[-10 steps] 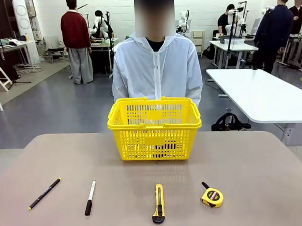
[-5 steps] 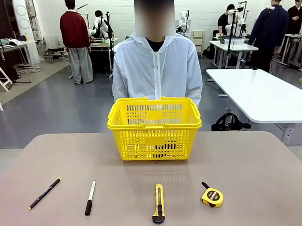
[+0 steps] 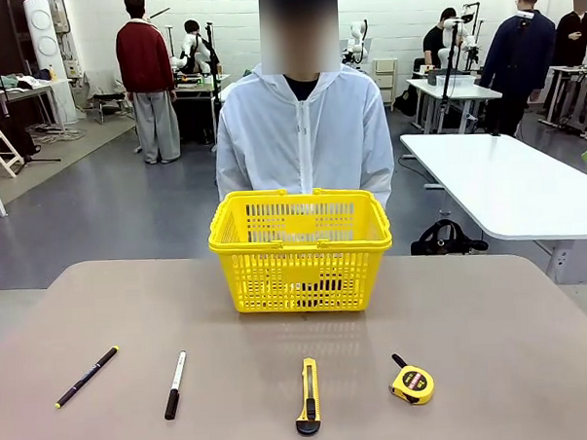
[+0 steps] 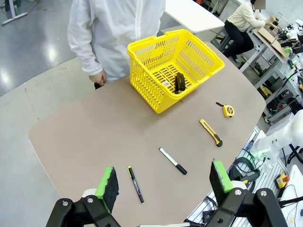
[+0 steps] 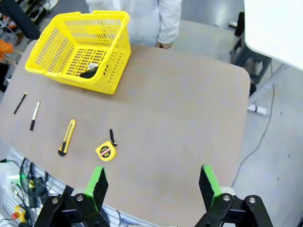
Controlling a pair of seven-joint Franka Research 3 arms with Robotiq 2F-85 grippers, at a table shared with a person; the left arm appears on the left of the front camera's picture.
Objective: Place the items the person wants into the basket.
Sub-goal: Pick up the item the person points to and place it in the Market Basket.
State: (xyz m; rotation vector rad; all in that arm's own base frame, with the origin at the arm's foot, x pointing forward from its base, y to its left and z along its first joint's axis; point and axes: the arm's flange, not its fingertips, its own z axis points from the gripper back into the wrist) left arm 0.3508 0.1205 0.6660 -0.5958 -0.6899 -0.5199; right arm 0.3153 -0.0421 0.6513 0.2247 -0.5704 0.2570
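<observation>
The left end effector [image 4: 163, 168] is found spread wide, high over the table [image 4: 94, 137]; its body is cut off by the lower edge of the picture. The right end effector [image 5: 152, 169] is likewise spread wide above the table.

Four tools are laid flat in a row along the near edge, well apart. From the robot's left these are a thin black pen [image 3: 86, 376], the marker [image 3: 174, 384] with its black cap toward the robot, the utility knife [image 3: 308, 396] and a tape measure [image 3: 412, 381]. Whether the knife's blade is extended cannot be made out.

The basket [image 3: 301, 249] is set upright beyond them at the far middle, handles folded down on the rim. A dark object [image 4: 180, 82] is seen lying inside; what it is cannot be determined.

The person [image 3: 303, 132] is placed behind the basket. From the front the hands are hidden by it, while one hand [image 4: 98, 78] is seen at the far edge.
</observation>
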